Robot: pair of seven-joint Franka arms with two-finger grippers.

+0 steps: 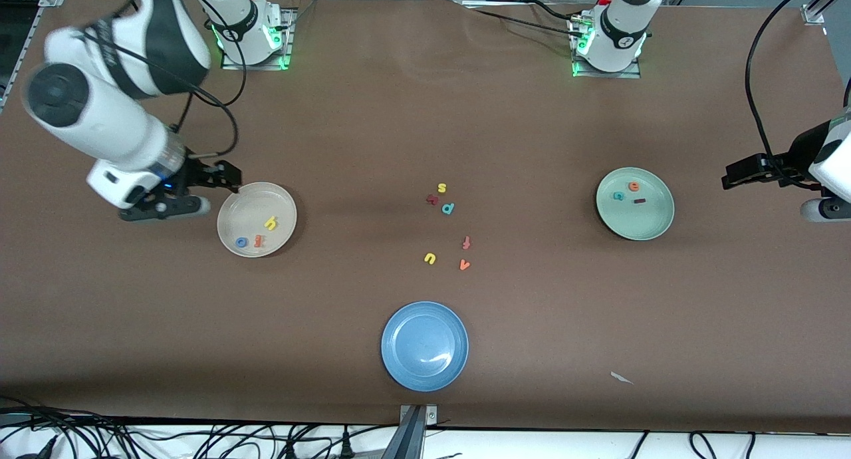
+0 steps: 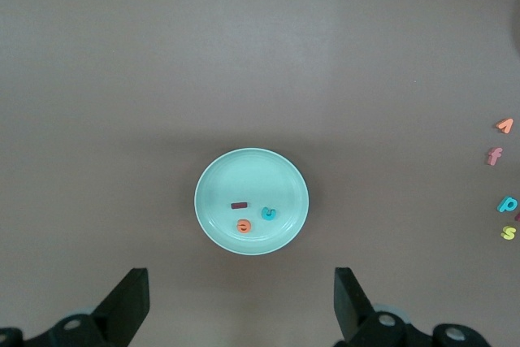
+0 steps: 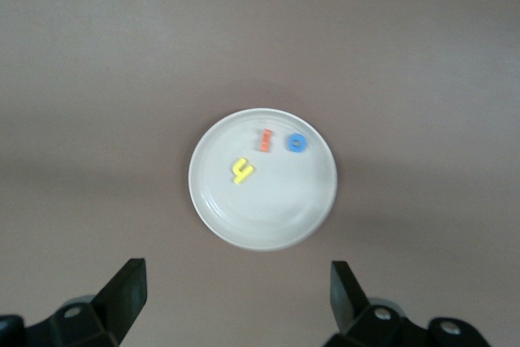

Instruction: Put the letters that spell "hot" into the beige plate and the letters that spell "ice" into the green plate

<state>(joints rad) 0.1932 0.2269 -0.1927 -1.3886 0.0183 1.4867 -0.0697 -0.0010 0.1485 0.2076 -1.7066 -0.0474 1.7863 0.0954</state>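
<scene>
The brown counter (image 1: 372, 133) carries three round plates, with an arm at each end. The blue plate (image 1: 425, 345) lies nearest the front camera, midway between the arms' ends. The beige plate (image 1: 256, 219) sits toward the right arm's end, just beside the right gripper (image 1: 223, 179), whose fingers (image 3: 122, 294) stand spread wide apart with nothing between them; in the right wrist view the plate lies centred ahead of the gap between the fingers, apart from both tips. In it lie the yellow h (image 1: 270, 223), the blue o (image 1: 242, 242) and the orange t (image 1: 258, 241), the o and t close together and nearer the front camera than the h. The green plate (image 1: 635, 203) sits toward the left arm's end, well apart from the left gripper (image 1: 738, 177), which waits by the counter's edge with its fingers (image 2: 126, 305) spread wide and empty; in the left wrist view the plate lies ahead of the gap between them. It holds the orange e (image 1: 634, 186), the teal c (image 1: 619, 195) and the dark maroon i (image 1: 639, 201), close together. Between the plates, loose on the counter, lie a yellow s (image 1: 442, 188), a dark red letter (image 1: 432, 199), a teal p (image 1: 449, 208), a reddish f (image 1: 466, 243), a yellow u (image 1: 430, 258) and an orange v (image 1: 464, 265).
</scene>
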